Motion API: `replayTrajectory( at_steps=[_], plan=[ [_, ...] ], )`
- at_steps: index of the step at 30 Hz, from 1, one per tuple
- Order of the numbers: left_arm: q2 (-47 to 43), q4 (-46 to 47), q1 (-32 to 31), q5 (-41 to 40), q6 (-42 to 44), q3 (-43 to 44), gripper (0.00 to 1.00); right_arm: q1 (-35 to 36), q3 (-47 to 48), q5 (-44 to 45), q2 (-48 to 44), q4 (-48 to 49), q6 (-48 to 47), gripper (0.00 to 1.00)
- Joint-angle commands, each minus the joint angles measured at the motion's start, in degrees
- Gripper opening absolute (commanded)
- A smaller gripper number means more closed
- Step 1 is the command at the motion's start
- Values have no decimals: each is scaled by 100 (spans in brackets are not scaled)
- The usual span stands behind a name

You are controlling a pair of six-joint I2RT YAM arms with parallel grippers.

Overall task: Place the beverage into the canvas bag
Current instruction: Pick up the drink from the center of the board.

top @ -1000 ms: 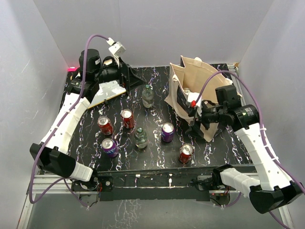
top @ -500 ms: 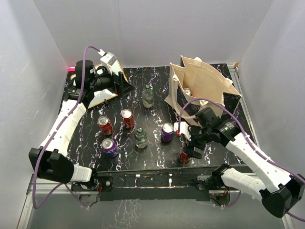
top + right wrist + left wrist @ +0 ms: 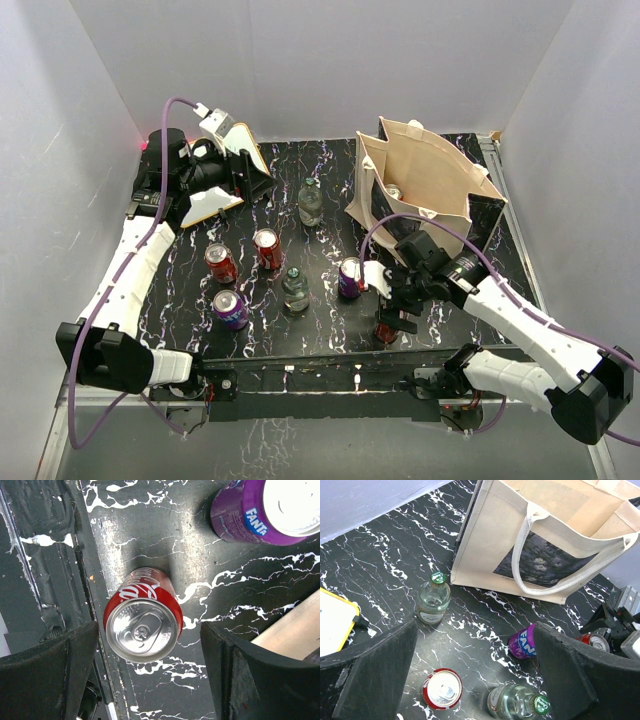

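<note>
Position of the red Coca-Cola can point(image 3: 143, 621) under the right claw point(image 3: 149, 645) is what the coming move turns on: it stands upright on the black marbled bench point(image 3: 330, 180) close to the near edge. Its long axis is vertical, and the wrist camera looks down at a slant on the lid and part of the side. The can sits in the gap between the two dark fingers, a little nearer the one at the left of that view, and touches neither. The jaws are well apart and hold nothing. A straight descent looks enough to put the fingers on either side of the can's wall, perhaps with a small sideways shift to centre it. The right arm is much the nearer. The left claw point(image 3: 475, 645) hangs spread wide and empty over the far left part of the bench, well apart from this can. The canvas bag point(image 3: 425, 175) stands at the far right, beyond the right claw, its mouth open upward. The can has white script on red and a silver lid whose tab lies flat, and no dent shows. A purple Fanta can point(image 3: 260, 510) stands near it, apart.
</note>
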Motion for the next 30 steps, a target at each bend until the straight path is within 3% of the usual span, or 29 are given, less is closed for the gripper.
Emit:
replayTrajectory(
  at_steps=[1,18,25,30],
  plan=[
    [-184,176,60,144,-38,-17,97,242,-77,206,114,319,23,84],
    [-315,469,126,122,-66,-378,97,489,-583,482,63,750,-77,57],
    [-259,443,128,62,-23,-377,97,491,-474,540,-133,930,-21,28],
    [-34,320,126,-99,17,-222,96,485,207,207,-263,900,179,10]
  ],
)
